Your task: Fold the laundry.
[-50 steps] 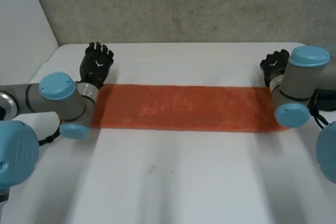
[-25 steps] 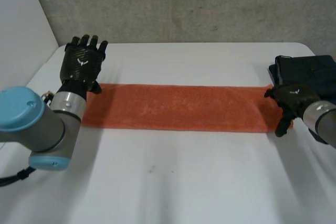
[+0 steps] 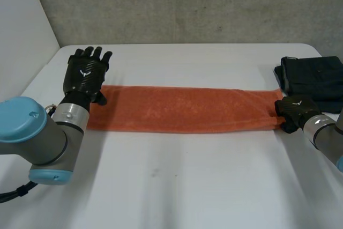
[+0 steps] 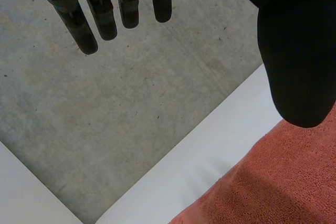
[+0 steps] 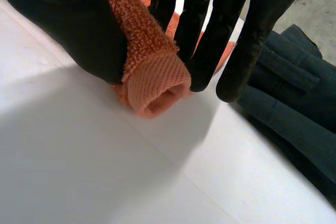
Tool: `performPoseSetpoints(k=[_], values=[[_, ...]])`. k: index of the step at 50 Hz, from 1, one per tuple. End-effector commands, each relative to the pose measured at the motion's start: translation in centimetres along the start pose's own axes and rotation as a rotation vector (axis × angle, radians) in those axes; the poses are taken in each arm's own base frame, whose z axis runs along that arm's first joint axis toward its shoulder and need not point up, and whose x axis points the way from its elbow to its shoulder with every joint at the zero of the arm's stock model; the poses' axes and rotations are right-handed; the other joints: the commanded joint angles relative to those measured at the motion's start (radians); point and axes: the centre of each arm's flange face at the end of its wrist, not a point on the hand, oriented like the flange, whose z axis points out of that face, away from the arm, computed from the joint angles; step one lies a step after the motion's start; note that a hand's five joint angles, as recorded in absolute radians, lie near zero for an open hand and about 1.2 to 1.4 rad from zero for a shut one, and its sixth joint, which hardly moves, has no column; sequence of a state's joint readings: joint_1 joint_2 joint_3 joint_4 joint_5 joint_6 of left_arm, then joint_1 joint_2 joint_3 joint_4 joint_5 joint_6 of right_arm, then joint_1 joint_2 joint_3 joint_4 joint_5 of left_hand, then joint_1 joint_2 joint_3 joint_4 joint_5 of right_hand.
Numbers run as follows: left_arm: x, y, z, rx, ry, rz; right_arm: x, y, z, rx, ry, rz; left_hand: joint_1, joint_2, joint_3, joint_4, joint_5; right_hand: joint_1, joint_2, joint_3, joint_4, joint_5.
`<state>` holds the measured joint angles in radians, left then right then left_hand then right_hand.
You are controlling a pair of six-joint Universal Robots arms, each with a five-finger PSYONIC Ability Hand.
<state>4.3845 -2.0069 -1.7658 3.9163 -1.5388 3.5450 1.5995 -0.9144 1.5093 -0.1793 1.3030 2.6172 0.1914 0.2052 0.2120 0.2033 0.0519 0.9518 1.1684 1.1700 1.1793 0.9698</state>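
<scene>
Right wrist view: orange towel (image 5: 149, 72) in right hand (image 5: 68, 22)

Soft, even light brightens the white table (image 3: 187, 186). The grey wall (image 3: 187, 4) behind the table sits dimmer. At the table's far right corner, the dark clothes (image 3: 313, 76) read nearly black.

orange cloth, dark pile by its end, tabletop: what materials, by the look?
The orange towel looks terry, likely cotton: fuzzy looped pile, flat woven hem band where the right robot hand pinches its end. The dark garment: smooth woven fabric, stitched seams; fibre unclear. The table: white, smooth, matte; laminate or paint, cannot tell.
</scene>
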Motion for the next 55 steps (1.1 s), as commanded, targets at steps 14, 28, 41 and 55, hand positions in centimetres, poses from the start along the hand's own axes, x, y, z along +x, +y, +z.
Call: performPoseSetpoints(k=[14,28,41,55], values=[[-0.3,-0.2,-0.1,-0.004,-0.023,-0.004,11.7,3.8,-5.0,-0.2,0.256,-0.136,-0.017,-0.031,-0.038,-0.029,-0.052,0.444,0.228,0.226,0.217,0.252],[-0.3,-0.3,-0.3,-0.02,-0.026,-0.01,14.8,-2.2,-7.4,-0.078,0.405,-0.319,-0.017,-0.031,-0.038,-0.029,-0.052,0.444,0.228,0.226,0.217,0.252],[-0.7,-0.9,-0.3,-0.009,-0.034,-0.009,-11.1,-16.9,-9.1,0.518,-0.1,-0.477,-0.017,-0.031,-0.038,-0.029,-0.052,0.444,0.228,0.226,0.217,0.252],[-0.3,-0.4,-0.6,-0.025,-0.022,-0.009,-25.2,-12.0,-7.5,0.51,-0.433,-0.537,-0.017,-0.031,-0.038,-0.029,-0.052,-0.332,-0.548,-0.55,-0.559,-0.524]])
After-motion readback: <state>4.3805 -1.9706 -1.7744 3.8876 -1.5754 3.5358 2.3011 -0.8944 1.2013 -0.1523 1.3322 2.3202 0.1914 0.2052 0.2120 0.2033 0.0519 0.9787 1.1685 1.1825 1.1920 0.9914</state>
